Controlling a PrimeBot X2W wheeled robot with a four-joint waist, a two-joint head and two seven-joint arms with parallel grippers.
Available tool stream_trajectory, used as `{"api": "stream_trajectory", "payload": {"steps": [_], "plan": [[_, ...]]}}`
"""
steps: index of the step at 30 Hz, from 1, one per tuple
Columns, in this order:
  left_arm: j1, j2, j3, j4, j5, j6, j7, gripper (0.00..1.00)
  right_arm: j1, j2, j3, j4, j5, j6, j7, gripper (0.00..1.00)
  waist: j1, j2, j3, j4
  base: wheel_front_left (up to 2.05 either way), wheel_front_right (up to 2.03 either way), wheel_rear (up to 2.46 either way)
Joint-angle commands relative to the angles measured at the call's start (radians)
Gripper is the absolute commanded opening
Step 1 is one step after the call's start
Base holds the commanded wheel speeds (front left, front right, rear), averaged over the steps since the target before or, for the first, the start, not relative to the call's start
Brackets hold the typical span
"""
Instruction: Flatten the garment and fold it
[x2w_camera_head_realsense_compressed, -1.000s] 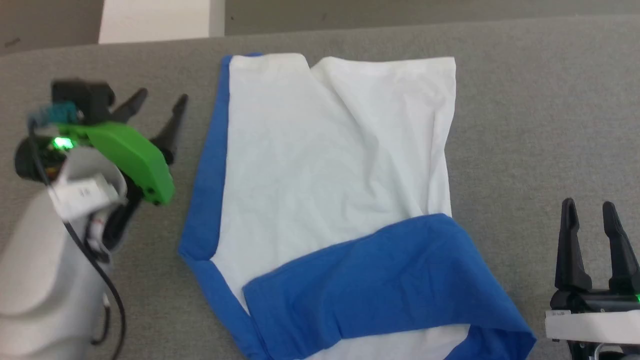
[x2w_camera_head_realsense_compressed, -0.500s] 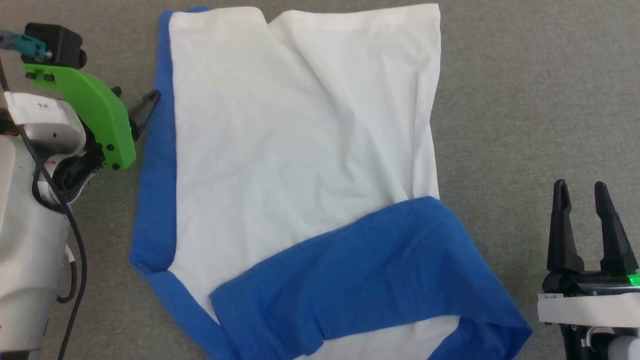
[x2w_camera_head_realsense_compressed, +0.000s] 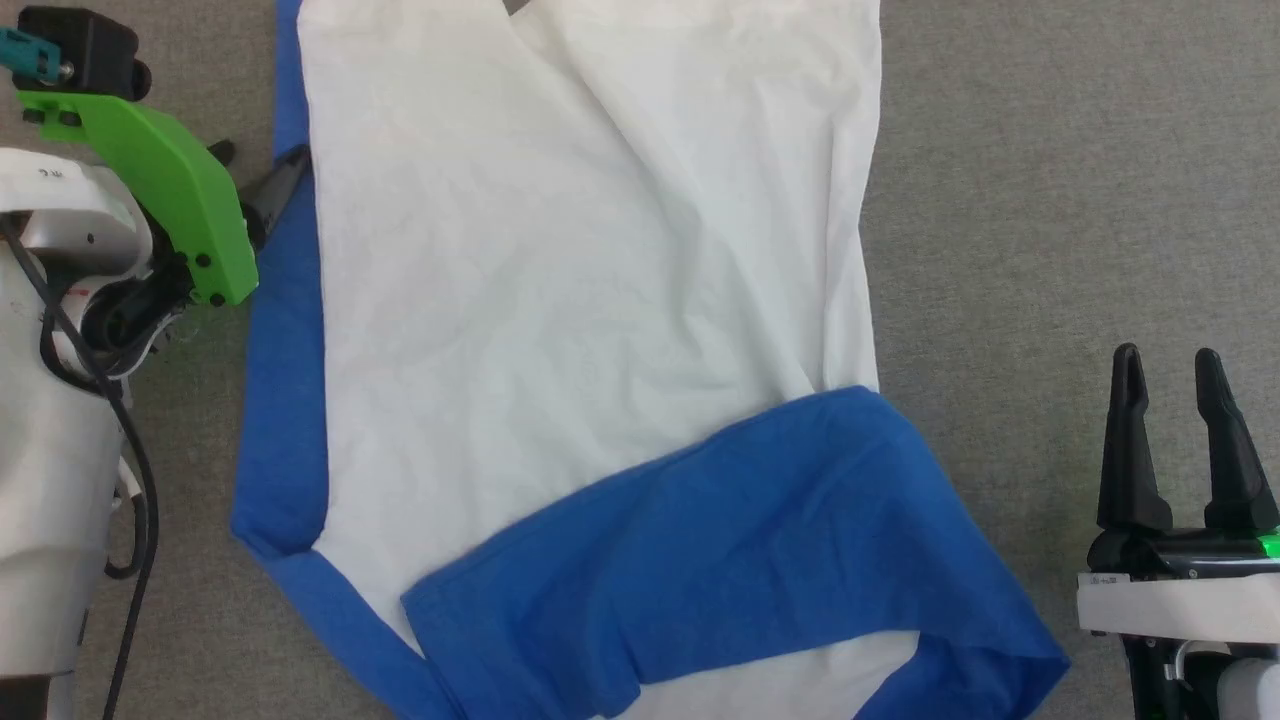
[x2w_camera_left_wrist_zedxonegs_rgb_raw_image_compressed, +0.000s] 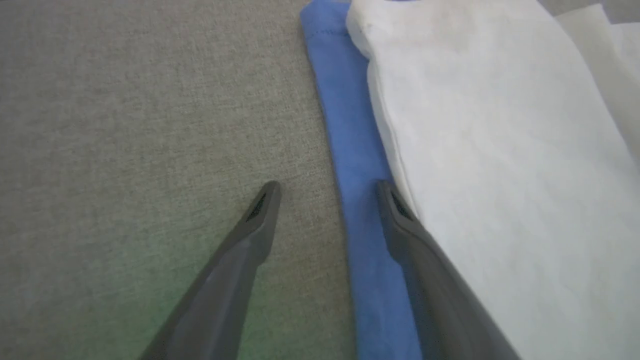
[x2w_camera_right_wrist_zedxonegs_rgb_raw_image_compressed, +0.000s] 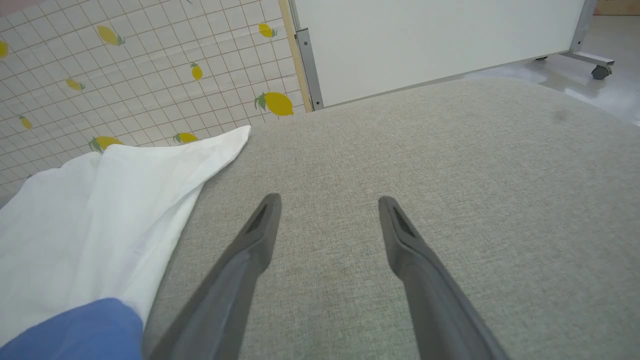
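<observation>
The garment (x2w_camera_head_realsense_compressed: 580, 260) lies spread on the grey surface, its white body up. A blue strip runs down its left edge, and a blue band is folded across its lower part. My left gripper (x2w_camera_head_realsense_compressed: 255, 162) is open at the garment's upper left edge. In the left wrist view its jaws (x2w_camera_left_wrist_zedxonegs_rgb_raw_image_compressed: 327, 187) straddle that blue edge of the garment (x2w_camera_left_wrist_zedxonegs_rgb_raw_image_compressed: 355, 150), one finger (x2w_camera_left_wrist_zedxonegs_rgb_raw_image_compressed: 400, 220) over the blue strip and the other over bare grey surface. My right gripper (x2w_camera_head_realsense_compressed: 1167, 360) stands open and empty at the lower right, apart from the garment (x2w_camera_right_wrist_zedxonegs_rgb_raw_image_compressed: 100, 225).
The grey fabric surface (x2w_camera_head_realsense_compressed: 1050, 200) stretches out to the right of the garment. Beyond its far edge, the right wrist view shows a lemon-patterned tiled sheet (x2w_camera_right_wrist_zedxonegs_rgb_raw_image_compressed: 150, 65) and a white panel (x2w_camera_right_wrist_zedxonegs_rgb_raw_image_compressed: 425, 40) on a wheeled metal frame.
The head camera has tilted down, shifting the whole picture. My left gripper has moved right, from bare surface to the garment's blue left edge. The right gripper has moved down and a little sideways.
</observation>
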Motion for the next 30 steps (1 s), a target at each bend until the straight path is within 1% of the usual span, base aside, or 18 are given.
{"api": "stream_trajectory", "payload": {"steps": [1,7,8,9,14,18,25,30], "plan": [[-0.002,-0.014,-0.010,0.012,-0.009,-0.001,0.012,1.00,-0.022,0.001,0.000,0.003,-0.003,-0.001,-0.006,1.00,-0.0001,0.0000,0.004,-0.001,0.00,0.00,0.00],[0.001,-0.016,-0.015,0.020,-0.019,0.000,0.019,1.00,-0.037,0.001,0.006,0.010,0.000,-0.001,-0.006,1.00,-0.0001,0.0000,0.024,-0.014,0.00,0.00,0.00],[0.003,-0.016,-0.015,0.022,-0.020,0.000,0.020,0.49,-0.038,0.001,0.004,0.011,0.001,-0.001,-0.006,1.00,-0.0001,0.0000,0.027,-0.016,0.00,0.00,0.00],[0.004,-0.016,-0.014,0.025,-0.022,0.001,0.019,0.00,-0.039,0.001,0.002,0.012,0.001,-0.001,-0.006,1.00,-0.0001,0.0000,0.029,-0.018,0.00,0.00,0.00],[0.005,-0.021,-0.002,0.032,-0.050,0.000,0.018,0.00,-0.043,0.001,-0.008,0.016,0.000,-0.001,-0.006,1.00,-0.0001,0.0000,0.032,-0.022,0.00,0.00,0.00],[-0.001,-0.031,0.014,0.032,-0.066,-0.002,-0.009,0.00,-0.048,0.001,-0.014,0.024,-0.005,-0.001,-0.006,1.00,-0.0001,0.0000,0.017,-0.015,0.00,0.00,0.00],[0.012,-0.055,0.074,0.039,-0.104,0.003,-0.111,0.00,-0.044,0.001,-0.013,0.038,-0.013,-0.001,-0.006,1.00,-0.0001,0.0000,-0.040,0.008,0.00,0.00,0.00],[0.066,-0.043,0.094,0.038,-0.102,-0.002,-0.172,0.00,-0.031,0.001,-0.015,0.053,-0.017,-0.001,-0.006,1.00,-0.0001,0.0000,-0.107,0.029,0.00,0.00,0.00]]}}
